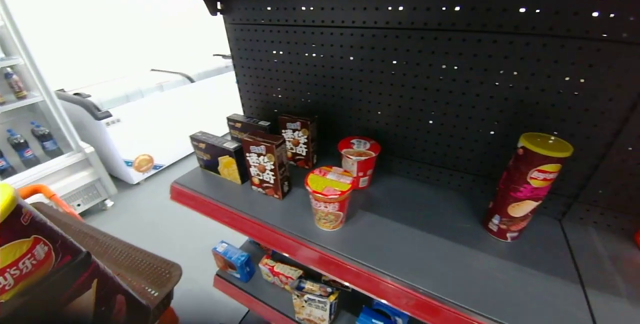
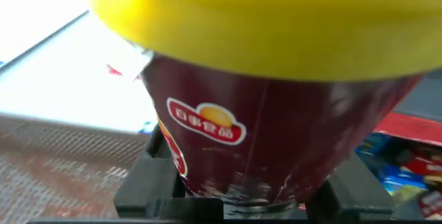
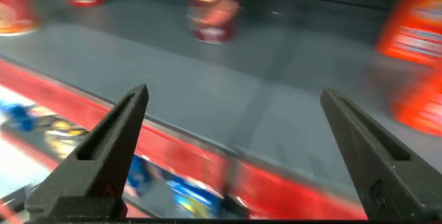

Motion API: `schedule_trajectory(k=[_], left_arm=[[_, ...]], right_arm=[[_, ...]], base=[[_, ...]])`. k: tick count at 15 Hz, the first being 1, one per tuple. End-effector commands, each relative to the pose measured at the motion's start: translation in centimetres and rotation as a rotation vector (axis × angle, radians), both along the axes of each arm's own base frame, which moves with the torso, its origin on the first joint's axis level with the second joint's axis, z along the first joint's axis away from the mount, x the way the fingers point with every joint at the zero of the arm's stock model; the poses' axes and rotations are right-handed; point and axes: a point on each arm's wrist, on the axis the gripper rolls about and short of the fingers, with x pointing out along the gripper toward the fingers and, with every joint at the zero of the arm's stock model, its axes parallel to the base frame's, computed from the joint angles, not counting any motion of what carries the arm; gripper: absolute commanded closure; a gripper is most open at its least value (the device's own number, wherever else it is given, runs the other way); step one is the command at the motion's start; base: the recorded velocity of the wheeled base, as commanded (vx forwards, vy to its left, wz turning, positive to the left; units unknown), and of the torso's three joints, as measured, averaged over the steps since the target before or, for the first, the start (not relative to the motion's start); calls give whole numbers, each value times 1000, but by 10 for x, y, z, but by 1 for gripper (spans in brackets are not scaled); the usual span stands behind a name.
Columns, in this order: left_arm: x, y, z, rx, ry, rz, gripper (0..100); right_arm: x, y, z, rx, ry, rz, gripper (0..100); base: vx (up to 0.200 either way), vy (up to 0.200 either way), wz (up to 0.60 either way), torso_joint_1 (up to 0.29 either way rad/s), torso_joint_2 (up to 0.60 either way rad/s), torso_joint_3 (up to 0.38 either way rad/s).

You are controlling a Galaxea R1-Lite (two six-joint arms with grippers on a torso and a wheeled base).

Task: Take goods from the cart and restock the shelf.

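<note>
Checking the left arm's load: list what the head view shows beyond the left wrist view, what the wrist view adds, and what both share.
Head view adds: four snack boxes, two noodle cups and an upright chip can standing on the shelf. Left wrist view adds: both fingers of the left pincer pressed against the held chip can's sides. Shared: that yellow-lidded can, the brown mesh cart basket, the shelf's red edge and packets below it.

Held chip can [image 2: 262,134]: maroon tube, yellow lid, close by the brown mesh cart [image 1: 130,259].
Second chip can [image 1: 525,189]: same kind, upright, on the shelf's right side.
Shelf [image 1: 425,234]: grey deck, red front edge.
</note>
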Motion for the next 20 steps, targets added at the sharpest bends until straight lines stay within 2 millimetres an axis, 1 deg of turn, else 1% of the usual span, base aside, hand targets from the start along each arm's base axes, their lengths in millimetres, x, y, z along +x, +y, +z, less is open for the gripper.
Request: schedule_trajectory(k=[1, 8, 16, 19, 20], left_arm=[[1, 0, 0, -1, 4, 0, 100], [1, 0, -1, -2, 6, -1, 100], [1, 0, 1, -11, 1, 4, 100], [0, 1, 3, -32, -2, 25, 100], [1, 3, 5, -30, -11, 62, 100]], right_arm=[[0, 0, 0, -1, 0, -1, 0], [0, 0, 0, 0, 0, 0, 0], [0, 0, 0, 0, 0, 0, 0], [0, 0, 0, -3, -1, 2, 0], [0, 0, 0, -7, -1, 14, 0]], base=[[0, 0, -600, 7, 2, -2], [0, 0, -600, 2, 3, 0], [0, 0, 0, 0, 0, 0], [0, 0, 0, 0, 0, 0], [0, 0, 0, 0, 0, 0]])
